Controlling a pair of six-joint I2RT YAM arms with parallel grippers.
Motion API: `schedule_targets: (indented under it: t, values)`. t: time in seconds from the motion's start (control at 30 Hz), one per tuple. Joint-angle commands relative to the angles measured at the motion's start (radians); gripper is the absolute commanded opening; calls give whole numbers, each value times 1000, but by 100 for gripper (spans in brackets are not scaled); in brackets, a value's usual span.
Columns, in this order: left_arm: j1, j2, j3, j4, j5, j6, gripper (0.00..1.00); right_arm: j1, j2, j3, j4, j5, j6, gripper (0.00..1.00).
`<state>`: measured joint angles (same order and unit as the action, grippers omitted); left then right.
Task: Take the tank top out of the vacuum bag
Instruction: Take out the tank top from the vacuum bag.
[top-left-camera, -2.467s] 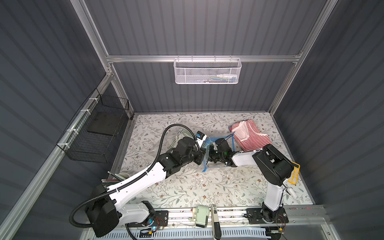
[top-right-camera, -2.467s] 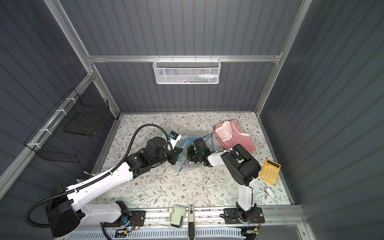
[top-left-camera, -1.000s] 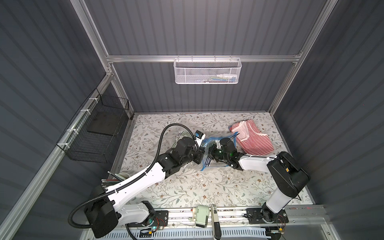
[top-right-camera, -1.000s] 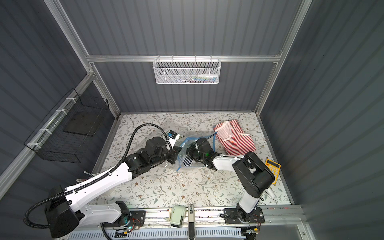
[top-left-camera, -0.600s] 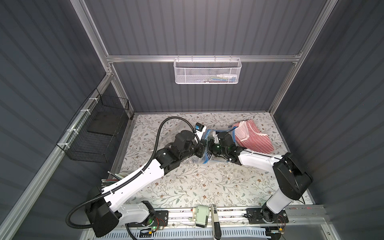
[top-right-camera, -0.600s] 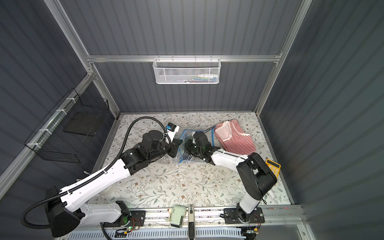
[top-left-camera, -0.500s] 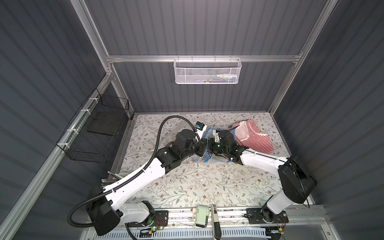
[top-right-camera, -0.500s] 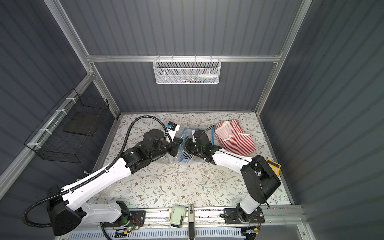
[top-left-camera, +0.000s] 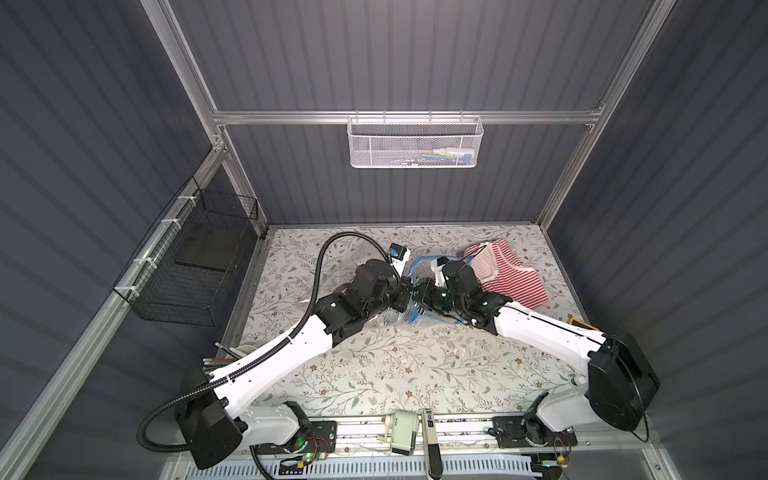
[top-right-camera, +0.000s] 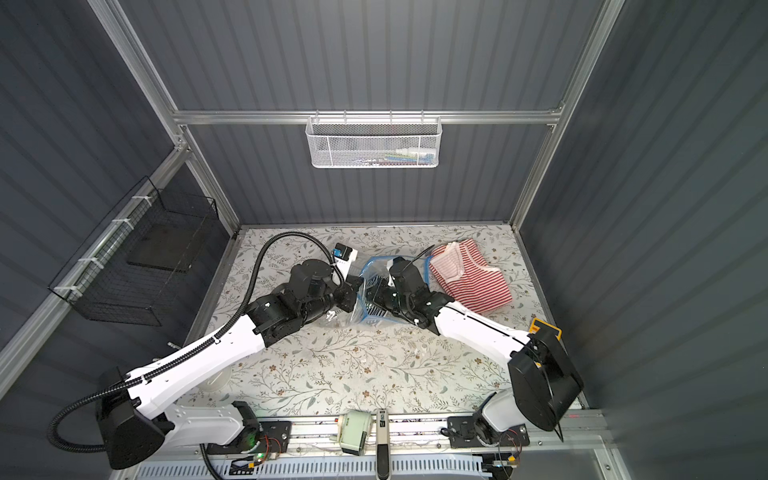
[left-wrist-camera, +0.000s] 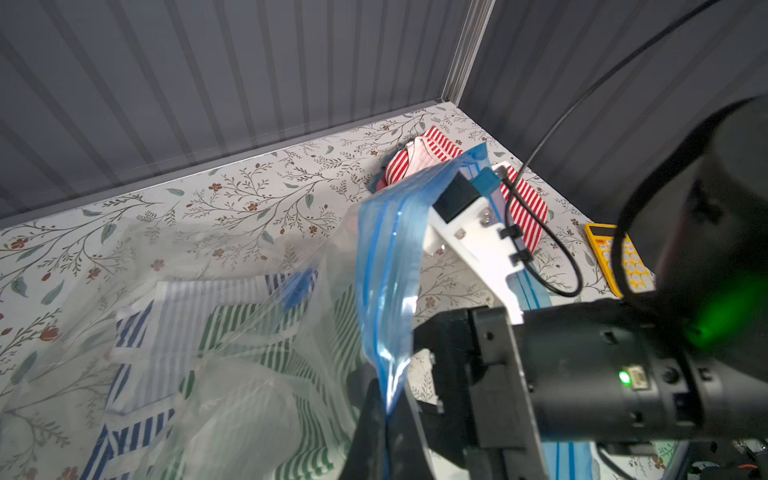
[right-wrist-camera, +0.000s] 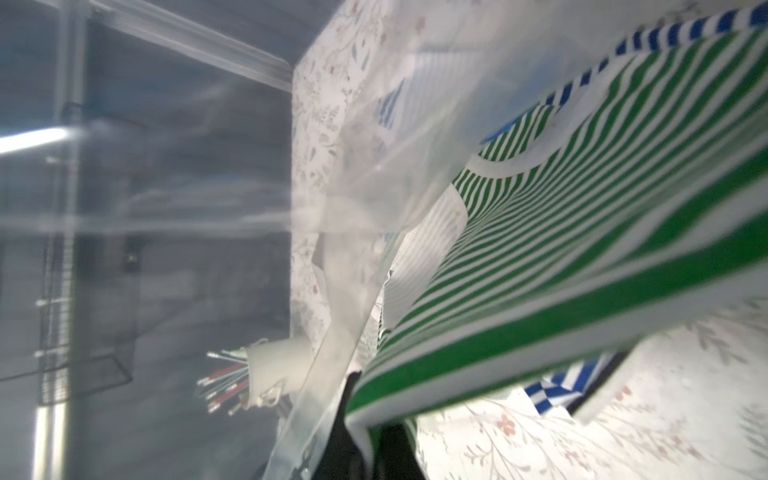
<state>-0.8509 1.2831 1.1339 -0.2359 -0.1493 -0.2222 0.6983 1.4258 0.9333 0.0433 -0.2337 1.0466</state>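
**A:** What takes up most of the scene?

**B:** The floral tabletop (top-left-camera: 374, 365). Both arms reach across it and meet near its middle, the left arm (top-left-camera: 282, 353) from one side and the right arm (top-left-camera: 540, 328) from the other.

**A:** And where is the vacuum bag?

**B:** The vacuum bag (top-right-camera: 365, 286) is between the two wrists. It is crumpled, and its mouth end is lifted off the table. In the left wrist view its blue zip strip (left-wrist-camera: 384, 266) stands up in a fold.

**A:** Where are the clothes?

**B:** A green-striped tank top (right-wrist-camera: 582, 249) shows through the clear plastic, with a blue-striped garment (left-wrist-camera: 137, 328) beside it in the bag. A red-striped tank top (top-left-camera: 507, 278) lies outside on the table, toward the far corner on the right arm's side.

**A:** What are the grippers doing?

**B:** The left gripper (left-wrist-camera: 384, 415) is clenched on the zip-strip edge. The right gripper (right-wrist-camera: 370, 419) is pinched tight on the hem of the green-striped tank top at the bag's mouth.

**A:** Is there anything smaller?

**B:** A yellow calculator (top-right-camera: 544, 328) lies near the table's edge, just beside the right arm.
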Motion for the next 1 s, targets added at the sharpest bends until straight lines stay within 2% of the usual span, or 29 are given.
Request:
schedule_targets:
  t: [0.0, 0.37, 0.47, 0.97]
  values:
    - [0, -2, -13, 9, 14, -14, 0, -1, -55, -68, -13, 25, 3, 0]
    - [0, 42, -30, 50, 104, -34, 0, -43, -178, -175, -16, 26, 24, 0]
    - [0, 44, -47, 64, 134, -36, 0, -60, -198, -169, -35, 17, 22, 0]
    - [0, 74, -80, 79, 146, -41, 0, -73, -301, -130, -156, 23, -4, 0]
